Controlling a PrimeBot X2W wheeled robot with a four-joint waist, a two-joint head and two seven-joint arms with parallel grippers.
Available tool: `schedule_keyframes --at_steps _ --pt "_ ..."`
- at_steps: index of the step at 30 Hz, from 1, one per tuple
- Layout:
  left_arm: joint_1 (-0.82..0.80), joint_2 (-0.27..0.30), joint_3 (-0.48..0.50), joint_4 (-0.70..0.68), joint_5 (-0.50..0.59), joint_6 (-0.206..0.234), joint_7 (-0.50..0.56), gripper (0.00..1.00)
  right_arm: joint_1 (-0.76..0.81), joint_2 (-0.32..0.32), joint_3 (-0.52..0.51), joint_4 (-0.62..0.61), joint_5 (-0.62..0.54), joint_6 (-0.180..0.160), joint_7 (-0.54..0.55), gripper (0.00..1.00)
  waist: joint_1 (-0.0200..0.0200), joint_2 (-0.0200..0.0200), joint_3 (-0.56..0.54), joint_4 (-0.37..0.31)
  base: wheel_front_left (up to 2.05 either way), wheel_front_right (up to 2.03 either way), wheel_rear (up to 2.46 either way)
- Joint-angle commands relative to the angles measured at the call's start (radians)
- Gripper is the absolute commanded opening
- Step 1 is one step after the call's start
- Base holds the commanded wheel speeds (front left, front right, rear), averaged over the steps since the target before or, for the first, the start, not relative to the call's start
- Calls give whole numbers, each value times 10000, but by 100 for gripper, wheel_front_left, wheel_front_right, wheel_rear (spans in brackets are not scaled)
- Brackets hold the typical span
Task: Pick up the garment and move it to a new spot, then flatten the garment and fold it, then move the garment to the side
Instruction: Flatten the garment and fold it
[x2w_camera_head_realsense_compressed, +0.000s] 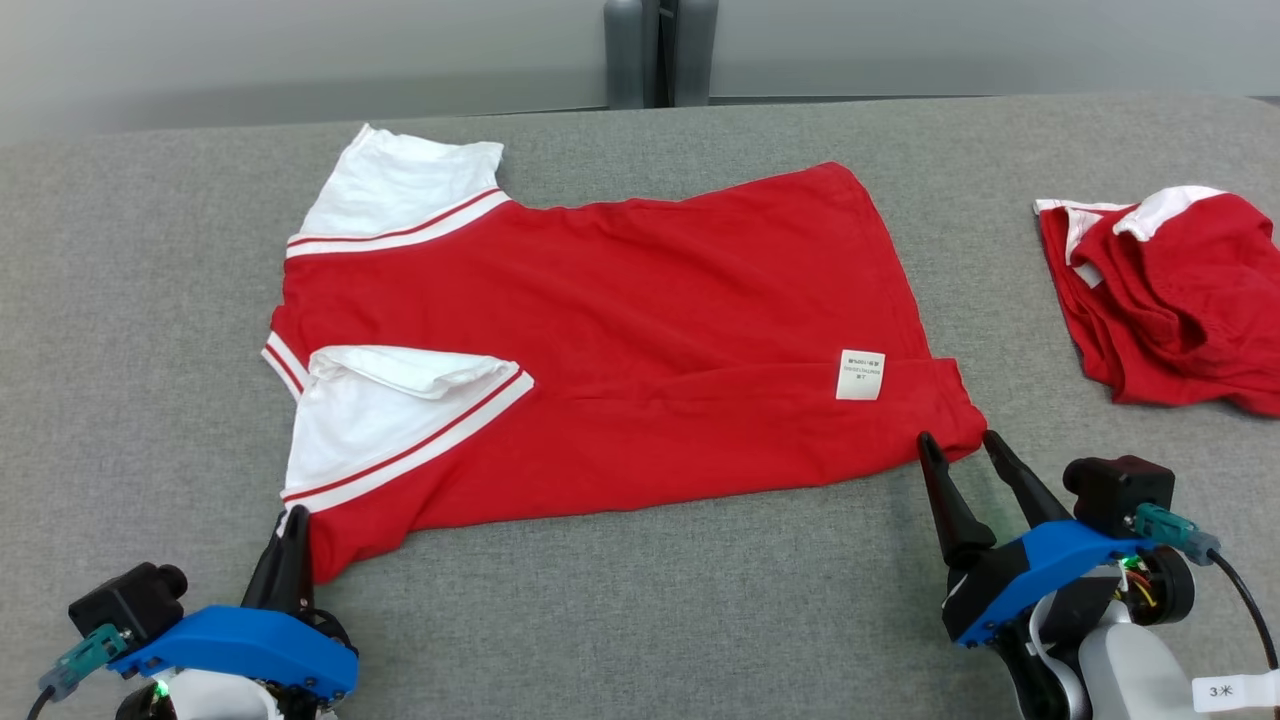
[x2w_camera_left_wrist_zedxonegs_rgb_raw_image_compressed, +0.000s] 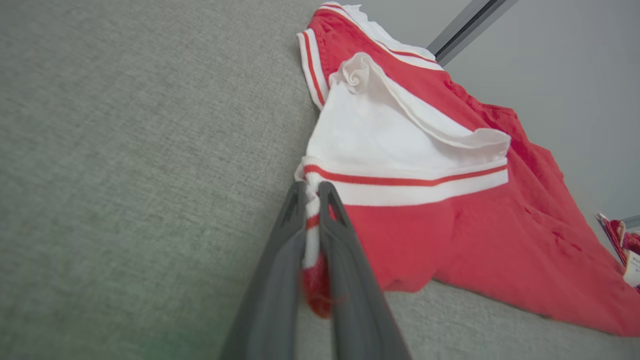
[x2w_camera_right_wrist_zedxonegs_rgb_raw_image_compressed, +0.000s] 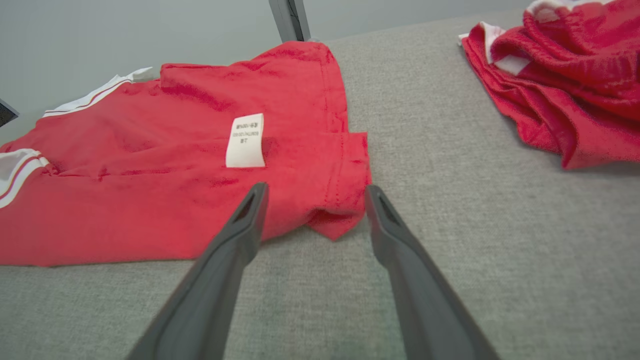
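Two near corners of the shirt (x2w_camera_head_realsense_compressed: 620, 330), flat at the middle of the surface (x2w_camera_head_realsense_compressed: 130, 330), are targeted: one is clamped in the left jaws, the other is straddled by the open right jaws, presumably for an even fold.

Left claw (x2w_camera_head_realsense_compressed: 295, 518) pinched closed, right claw (x2w_camera_head_realsense_compressed: 957, 440) spread.

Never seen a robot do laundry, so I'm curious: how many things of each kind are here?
Red-and-white garments: 2 (spread shirt, crumpled pile)
Grippers: 2 (left gripper, right gripper)
Labels: 1 (white label)
Total: 5
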Motion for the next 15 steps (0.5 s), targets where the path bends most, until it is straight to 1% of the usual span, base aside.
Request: schedule_keyframes --at_steps 1,7,11,12,13,14,15 --pt "-164 34 61 51 52 -56 -139 0 -165 -26 -47 189 15 1 -11 100 0 0 15 55 0 0 0" --pt "-322 130 100 9 148 -121 -370 0 -634 -24 -294 1175 -15 1 -74 100 0 0 34 196 0 0 0" --pt "-388 136 103 23 193 -104 -462 0 -1031 -20 -186 1927 60 1 71 100 0 0 34 248 0 0 0" --pt "-391 129 99 33 181 -116 -471 0 -1108 -23 -105 2116 144 1 116 63 0 0 22 253 0 0 0" --pt "-395 121 91 45 175 -128 -491 0 -1167 -24 -15 2270 224 1 141 42 0 0 11 256 0 0 0" --pt "-412 114 73 42 185 -149 -513 0 -1232 -23 44 2393 396 1 91 29 0 0 -2 258 0 0 0" --pt "-432 104 60 37 195 -164 -544 0 -1304 -23 80 2483 537 1 12 13 0 0 -19 256 0 0 0"
